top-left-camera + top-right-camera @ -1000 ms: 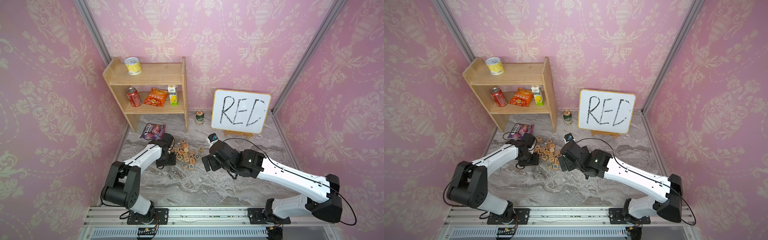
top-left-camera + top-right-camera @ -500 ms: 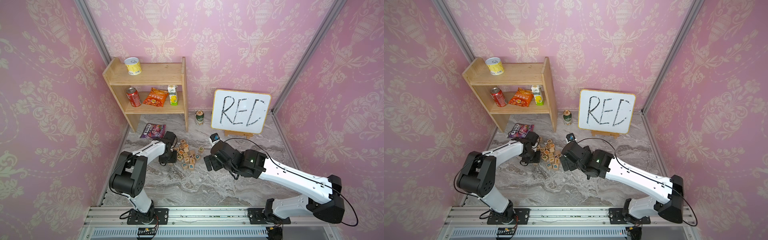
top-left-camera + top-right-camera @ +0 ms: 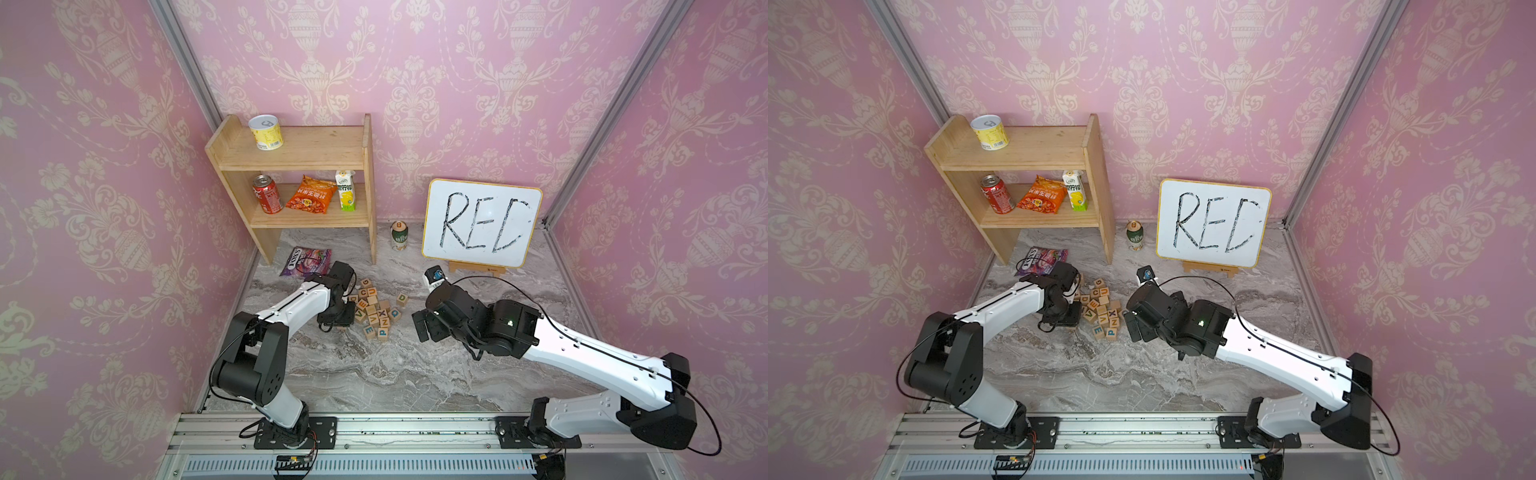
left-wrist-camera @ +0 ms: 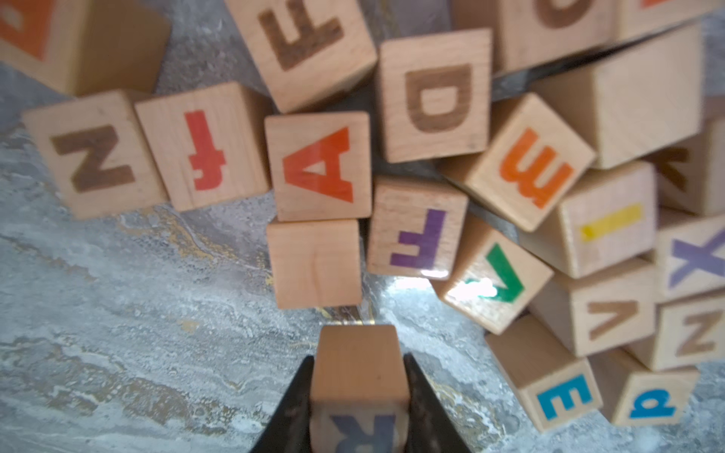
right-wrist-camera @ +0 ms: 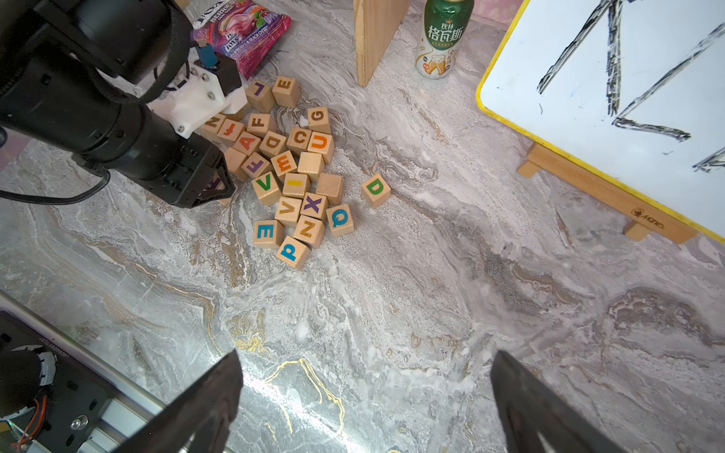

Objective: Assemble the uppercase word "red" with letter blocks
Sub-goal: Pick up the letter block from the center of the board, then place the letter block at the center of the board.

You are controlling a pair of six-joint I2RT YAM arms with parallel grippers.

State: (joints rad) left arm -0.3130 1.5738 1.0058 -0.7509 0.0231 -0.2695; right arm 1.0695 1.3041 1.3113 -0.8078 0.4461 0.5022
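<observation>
– Marble table (image 3: 415,374), mostly bare on the near side of the pile (image 5: 310,161). Where do the arms stand?
– The right gripper (image 5: 368,392) hangs to the right of the pile, fingers spread wide and holding nothing. The left gripper (image 4: 359,376) sits at the pile's left edge, fingers clamped on the R block (image 4: 357,349).
– So which step is this?
– I'd say grasping the R, the first letter. Next it calls for a straight lift clear of the neighbours. After that, a set-down on open marble with room beside it for two more.
– And the others?
– The green D block (image 5: 375,189) lies alone, just right of the pile. A blue E block (image 5: 265,232) sits at the pile's near edge.
– What differs from a second ago?
– The left fingers were apart then, and now they pinch. That arm's elbow has also drawn in nearer the pile. The right arm has barely moved.
</observation>
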